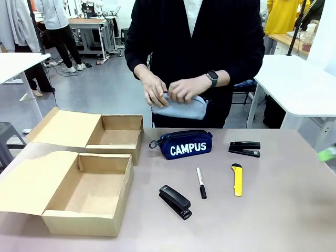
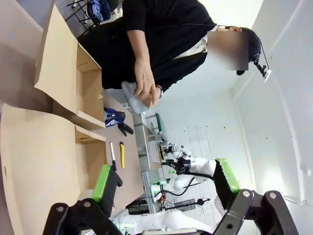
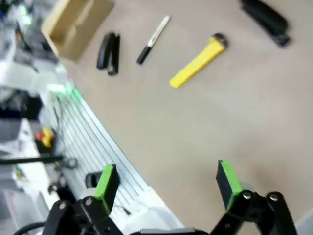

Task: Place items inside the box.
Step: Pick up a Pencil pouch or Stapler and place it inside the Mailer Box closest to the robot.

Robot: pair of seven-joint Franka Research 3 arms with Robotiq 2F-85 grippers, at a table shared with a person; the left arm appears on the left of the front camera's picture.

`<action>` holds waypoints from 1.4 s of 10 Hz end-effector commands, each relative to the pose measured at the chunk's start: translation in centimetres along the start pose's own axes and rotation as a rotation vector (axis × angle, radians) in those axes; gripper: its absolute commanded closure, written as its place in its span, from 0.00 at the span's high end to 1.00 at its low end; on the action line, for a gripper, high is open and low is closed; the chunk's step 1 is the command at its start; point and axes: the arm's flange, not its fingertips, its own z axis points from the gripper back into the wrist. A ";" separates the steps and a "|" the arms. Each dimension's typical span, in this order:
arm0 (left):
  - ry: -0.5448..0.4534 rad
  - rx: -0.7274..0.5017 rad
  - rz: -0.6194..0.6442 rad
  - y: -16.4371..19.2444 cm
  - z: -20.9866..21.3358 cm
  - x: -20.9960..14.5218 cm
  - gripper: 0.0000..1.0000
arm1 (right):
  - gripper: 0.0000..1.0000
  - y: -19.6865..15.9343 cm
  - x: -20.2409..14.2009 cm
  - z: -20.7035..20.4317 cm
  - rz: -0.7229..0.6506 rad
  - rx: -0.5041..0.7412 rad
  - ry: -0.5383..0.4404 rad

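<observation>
Where hands (image 1: 184,90) cover it, grey pouch (image 1: 181,111) half hidden | right gripper (image 3: 167,165) blurred

The left gripper (image 2: 164,175) and the right gripper (image 3: 166,176), the latter above the desk's edge, have fingers spread wide, gripping nothing.

Black jointed links, green pads (image 2: 102,181) and round silver pivot bolts on left hand (image 2: 164,178) and right hand (image 3: 167,178), person (image 1: 173,42) in black long-sleeved cardigan over white shirt, dark wristwatch (image 1: 212,78).
</observation>
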 end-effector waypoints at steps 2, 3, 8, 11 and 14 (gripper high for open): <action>-0.010 -0.023 -0.023 -0.1 0.1 0.0 1.00 | 1.00 0.0 0.0 0.0 0.000 0.000 0.000; -0.010 -0.023 -0.023 -0.1 0.1 0.0 1.00 | 1.00 0.0 0.0 0.0 0.000 0.000 0.000; -0.010 -0.023 -0.023 -0.1 0.1 0.0 1.00 | 1.00 -4.1 10.3 -3.3 0.382 -0.160 0.108; -0.010 -0.023 -0.023 -0.1 0.1 0.0 1.00 | 1.00 -8.3 17.5 -6.5 0.562 -0.195 0.213; -0.010 -0.023 -0.023 -0.1 0.1 0.0 1.00 | 1.00 -13.5 21.0 -10.1 0.651 -0.252 0.239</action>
